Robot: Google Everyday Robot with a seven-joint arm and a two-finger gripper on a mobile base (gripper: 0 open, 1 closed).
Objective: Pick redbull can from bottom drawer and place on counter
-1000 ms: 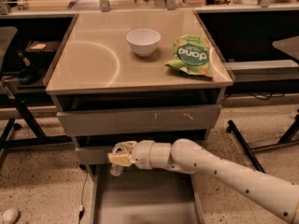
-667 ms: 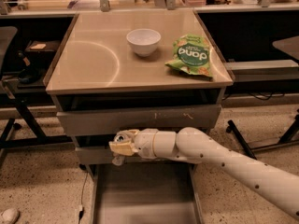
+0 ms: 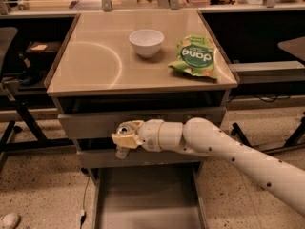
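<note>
My gripper [image 3: 125, 138] is at the front of the cabinet, level with the middle drawer and above the open bottom drawer [image 3: 147, 199]. It is shut on the redbull can [image 3: 124, 130], whose silvery top shows above the cream fingers and whose lower end shows below them. The can is held upright in the air, clear of the drawer's flat grey floor. The counter [image 3: 95, 61] is the glossy beige top above. My white arm comes in from the lower right.
A white bowl [image 3: 146, 42] and a green snack bag [image 3: 194, 56] lie on the counter's far right half. Two scratched grey drawer fronts [image 3: 95, 123] are shut. Dark side tables [image 3: 290, 46] and chair legs [image 3: 19, 123] flank the cabinet.
The gripper has risen with the can from just above the bottom drawer to the level of the middle drawer front, and moved slightly right.
</note>
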